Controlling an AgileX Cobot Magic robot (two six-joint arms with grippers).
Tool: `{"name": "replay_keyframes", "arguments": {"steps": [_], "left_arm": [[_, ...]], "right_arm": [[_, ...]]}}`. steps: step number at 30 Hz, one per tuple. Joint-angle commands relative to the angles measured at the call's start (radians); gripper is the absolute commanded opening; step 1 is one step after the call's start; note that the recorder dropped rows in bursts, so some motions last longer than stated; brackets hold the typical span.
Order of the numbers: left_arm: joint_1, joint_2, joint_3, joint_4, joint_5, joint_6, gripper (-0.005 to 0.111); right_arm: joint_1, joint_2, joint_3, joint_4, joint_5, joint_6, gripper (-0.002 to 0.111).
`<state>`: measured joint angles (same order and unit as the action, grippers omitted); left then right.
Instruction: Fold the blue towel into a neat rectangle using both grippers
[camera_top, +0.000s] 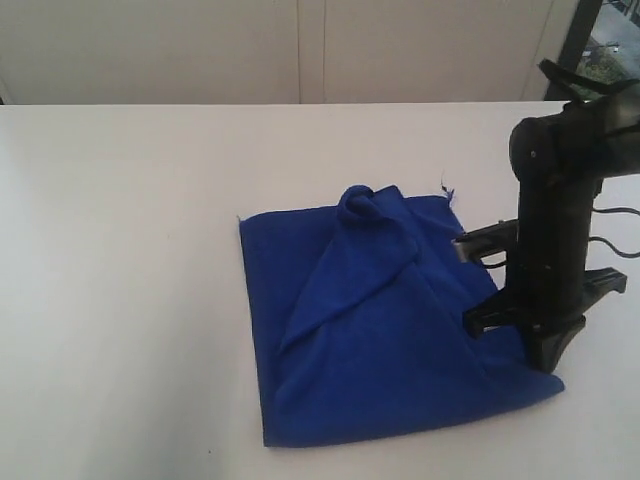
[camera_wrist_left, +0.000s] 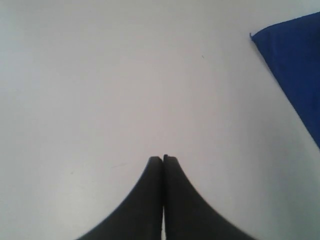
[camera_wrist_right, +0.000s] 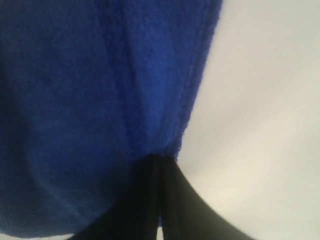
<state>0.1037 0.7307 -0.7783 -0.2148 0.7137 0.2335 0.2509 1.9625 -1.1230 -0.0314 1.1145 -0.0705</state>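
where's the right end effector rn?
Right side of the exterior view: the right end effector points down onto the blue towel's bottom-right corner in that view, closed on its edge, with bare white table just beyond.

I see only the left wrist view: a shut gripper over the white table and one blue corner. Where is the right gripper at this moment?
Observer: The right gripper is shut on the blue towel, at its edge by the near corner on the right of the exterior view.
Operator: Does the towel lie flat?
Observer: No. A rolled lump sits at its far edge, and a diagonal crease runs below it.
Operator: Does the exterior view show my left gripper?
Observer: No, only the right arm is in that view.
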Motion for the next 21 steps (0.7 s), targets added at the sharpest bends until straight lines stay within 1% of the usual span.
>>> {"name": "replay_keyframes", "arguments": {"steps": [1,6,11,21], "left_arm": [[-0.001,-0.008,-0.004,-0.009,0.013,0.002,0.0],[-0.001,-0.008,-0.004,-0.009,0.013,0.002,0.0],[-0.001,-0.008,-0.004,-0.009,0.013,0.002,0.0],[-0.001,-0.008,-0.004,-0.009,0.013,0.002,0.0]], "right_arm": [[-0.002,-0.045,0.013,0.043,-0.069,-0.005,0.0],[-0.002,-0.119,-0.06,0.04,-0.127,-0.005,0.0],[-0.002,-0.115,-0.154,0.04,-0.276,0.008,0.0],[-0.012,0.077,-0.343,0.031,-0.497,0.095,0.0]]}}
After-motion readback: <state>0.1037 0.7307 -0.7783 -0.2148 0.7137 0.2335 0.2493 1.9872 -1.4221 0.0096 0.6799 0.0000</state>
